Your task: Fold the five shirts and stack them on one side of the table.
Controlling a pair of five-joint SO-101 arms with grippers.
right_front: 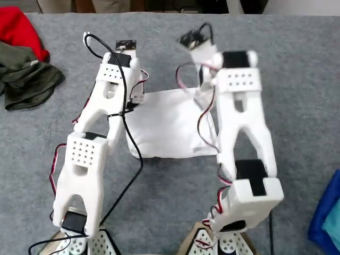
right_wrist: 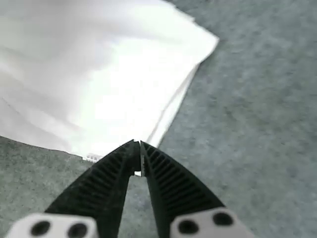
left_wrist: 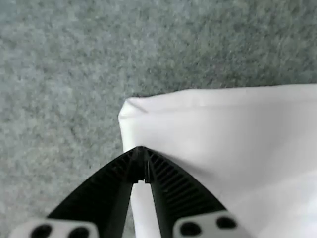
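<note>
The white shirt (right_front: 164, 122) lies flat in the middle of the grey counter (right_front: 175, 202), between the two arms, and it has an almost square shape. The left claw (right_front: 136, 93) is at the left edge of this shirt, close to its far left corner. In the left wrist view the two black fingers of the left claw (left_wrist: 141, 158) are together at their tips, directly above the border of the white shirt (left_wrist: 223, 129), and white cloth is seen in the narrow gap lower between them. I cannot tell if any cloth is really caught in the tips. The right claw (right_front: 203, 85) is at the far right part of the shirt. In the right wrist view the tips of the right claw (right_wrist: 138, 151) are also together, at the border of the white shirt (right_wrist: 99, 74), where several layers of cloth lie one on the other. Here too I cannot tell if cloth is pinched. At the far left of the counter lie a red cloth (right_front: 18, 29) and, touching it on the near side, a dark green cloth (right_front: 29, 77). A blue cloth (right_front: 329, 212) is at the near right edge.
</note>
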